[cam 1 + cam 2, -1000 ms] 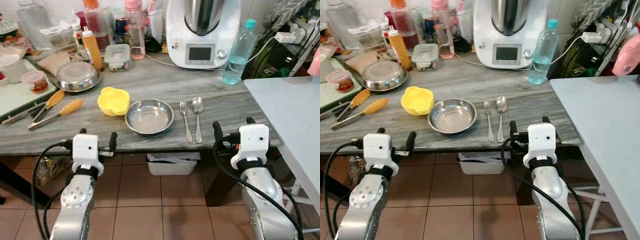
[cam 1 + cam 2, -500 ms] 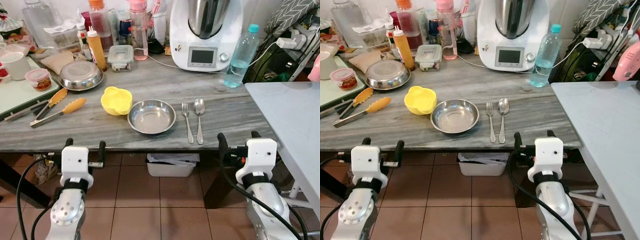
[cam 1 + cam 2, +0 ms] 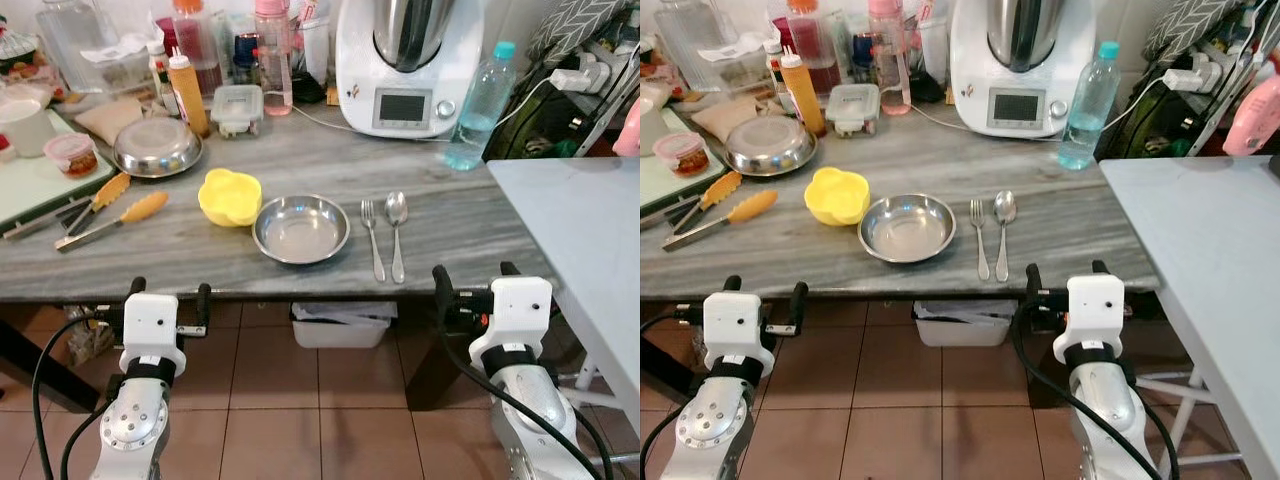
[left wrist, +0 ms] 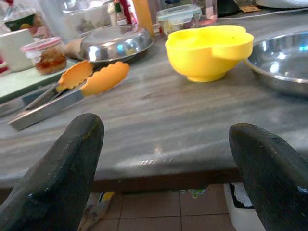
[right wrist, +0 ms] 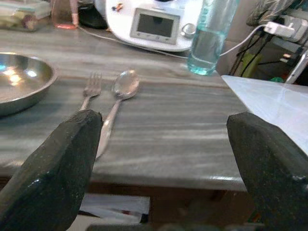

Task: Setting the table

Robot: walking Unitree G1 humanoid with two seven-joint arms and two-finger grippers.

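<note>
On the grey wood-grain table [image 3: 300, 160] a steel bowl [image 3: 301, 229] sits near the front edge. A fork [image 3: 372, 239] and a spoon [image 3: 397, 233] lie side by side just right of it. A yellow flower-shaped bowl [image 3: 229, 196] stands at the steel bowl's left. My left gripper [image 3: 168, 293] is open just short of the table's front edge, in front of the yellow bowl [image 4: 209, 50]. My right gripper [image 3: 474, 277] is open at the front right edge, a little right of the spoon [image 5: 120, 96] and fork [image 5: 90, 88]. Neither holds anything.
Orange-tipped tongs [image 3: 105, 215] and a second steel bowl [image 3: 156, 147] lie at the left. Bottles, a lidded container [image 3: 236, 108], a white kitchen machine [image 3: 408, 62] and a water bottle [image 3: 479, 102] line the back. A pale table [image 3: 585, 240] adjoins on the right. A bin [image 3: 343, 324] sits underneath.
Both grippers have drawn back a little from the table. The camera view shifted slightly; things on the table stayed put.
</note>
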